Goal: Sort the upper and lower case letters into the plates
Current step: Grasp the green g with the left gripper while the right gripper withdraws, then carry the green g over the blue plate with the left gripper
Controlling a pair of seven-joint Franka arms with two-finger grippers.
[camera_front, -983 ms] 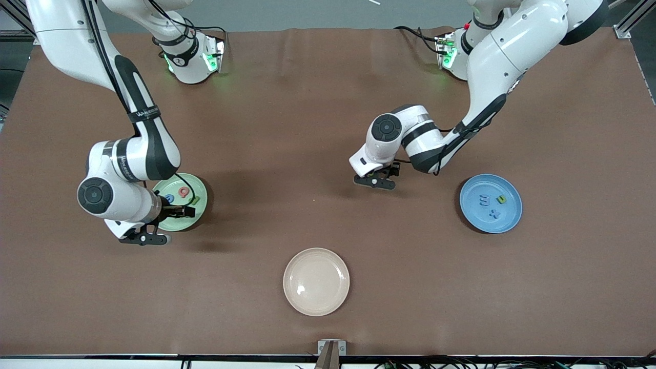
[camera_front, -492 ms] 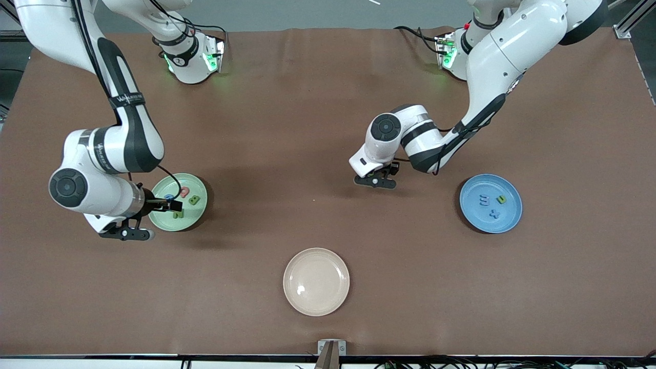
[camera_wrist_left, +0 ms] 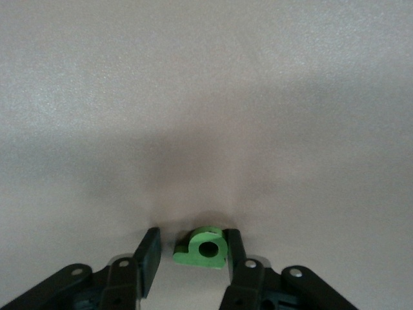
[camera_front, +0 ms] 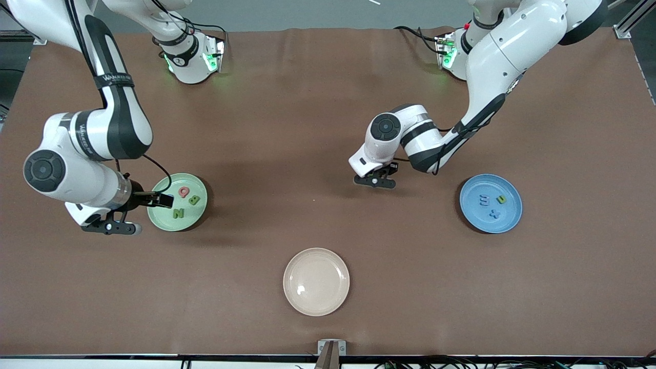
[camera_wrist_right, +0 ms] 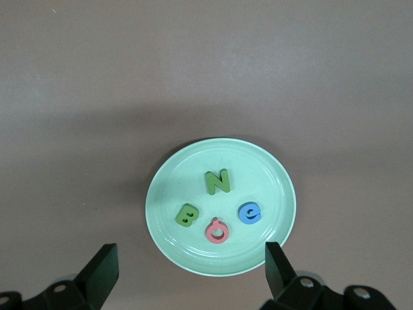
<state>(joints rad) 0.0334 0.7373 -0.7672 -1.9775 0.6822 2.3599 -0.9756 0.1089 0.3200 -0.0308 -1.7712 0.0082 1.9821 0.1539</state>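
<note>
Brown counter [camera_front: 328,128] carries three plates. Cream plate [camera_front: 316,281] sits nearest the front camera, bare, not part of the sort. Mint green plate [camera_front: 164,220] lies toward the right arm's end and carries the capitals: green N [camera_wrist_right: 217,181], green B [camera_wrist_right: 187,215], pink Q [camera_wrist_right: 217,230], blue G [camera_wrist_right: 250,212]. Sky blue plate [camera_front: 490,203] lies toward the left arm's end with blue m [camera_front: 484,200], a green lowercase letter [camera_front: 501,199] and blue x [camera_front: 494,214], so lowercase goes there.

Right gripper [camera_front: 165,200] hangs over the mint plate's edge, fingers [camera_wrist_right: 100,274] spread wide and empty; drop looks done, arm is lifting away.

Left gripper [camera_front: 376,180] is down at the counter mid-table, fingers [camera_wrist_left: 147,255] partly drawn in around the last small green letter [camera_wrist_left: 203,247], one finger touching it, the other with a gap. Grip not yet firm; the letter probably belongs on the blue plate.
</note>
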